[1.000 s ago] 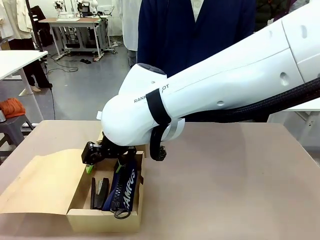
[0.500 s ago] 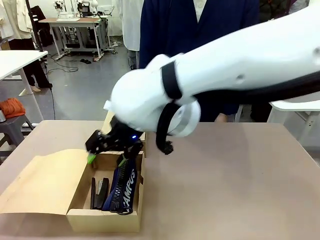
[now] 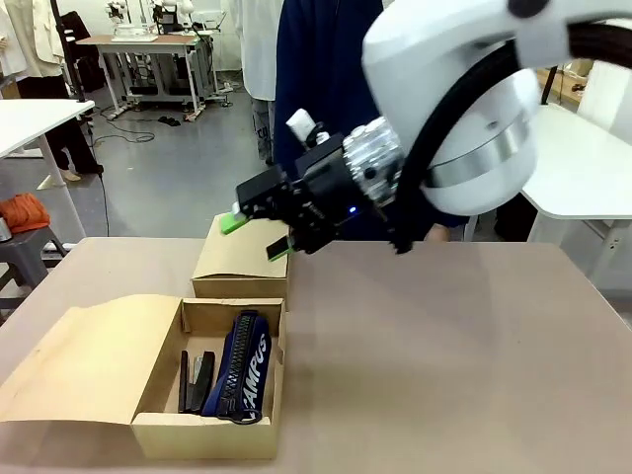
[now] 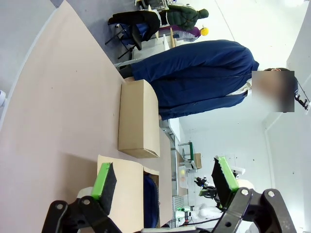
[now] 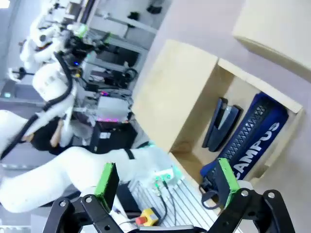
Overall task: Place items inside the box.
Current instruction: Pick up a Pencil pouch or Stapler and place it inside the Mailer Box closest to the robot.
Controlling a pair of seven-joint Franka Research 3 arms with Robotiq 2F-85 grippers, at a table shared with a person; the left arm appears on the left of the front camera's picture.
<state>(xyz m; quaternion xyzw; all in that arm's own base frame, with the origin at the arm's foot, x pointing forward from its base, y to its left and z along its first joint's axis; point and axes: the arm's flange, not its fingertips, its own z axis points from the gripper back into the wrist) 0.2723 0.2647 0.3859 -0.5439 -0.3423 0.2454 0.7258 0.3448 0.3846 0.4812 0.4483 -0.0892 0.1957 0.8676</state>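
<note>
- Your navy zip pouch (image 3: pixel 244 372) lies in the open box (image 3: pixel 158 431), lower left of the frame, beside the black stapler (image 3: pixel 197 381).
- Right gripper (image 3: pixel 255 233) hangs above it, upper centre, jaws apart, empty.
- A second ago it was down in the box.
- Left gripper (image 4: pixel 165 180): jaws apart.

Navy zip pouch (image 3: pixel 242 371) beside black stapler (image 3: pixel 200 380), inside open cardboard box (image 3: pixel 163 363)
</note>
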